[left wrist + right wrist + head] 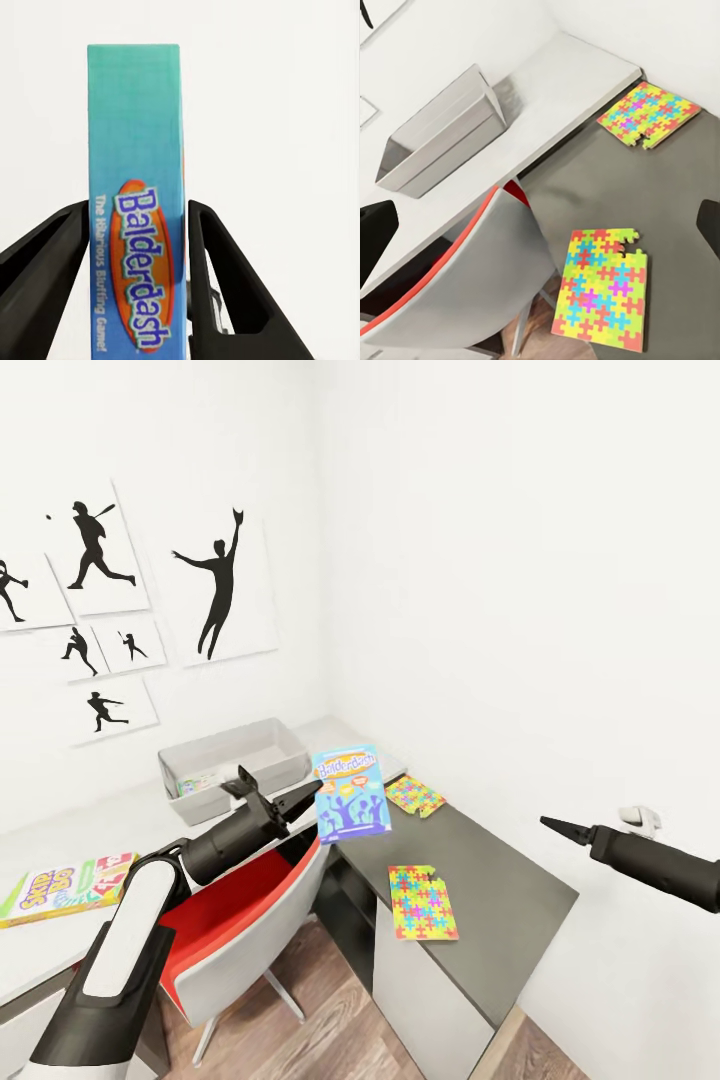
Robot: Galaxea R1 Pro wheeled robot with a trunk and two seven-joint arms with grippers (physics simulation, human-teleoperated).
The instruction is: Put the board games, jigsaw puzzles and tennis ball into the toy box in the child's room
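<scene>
My left gripper [312, 794] [135, 281] is shut on the smaller blue board game [350, 792] [135, 187], held on edge in the air just right of the toy box [235, 760] [439, 139]. Something green and printed [200, 781] lies inside that bin. A yellow-green-red board game [65, 887] lies flat on the pale table [110, 830] at the left. Two jigsaw puzzles [415, 795] [422, 902] [649, 112] [604, 289] rest on the dark-grey section [500, 880]. My right gripper [558, 826] hovers open, high over that section. The tennis ball is out of view.
A red and grey chair [250, 920] [457, 292] is tucked under the table below my left arm. White walls close off the corner behind the table, with baseball silhouettes [215, 585] on the left one. A small white object [640, 820] shows by the right arm. Wood floor [340, 1020] lies below.
</scene>
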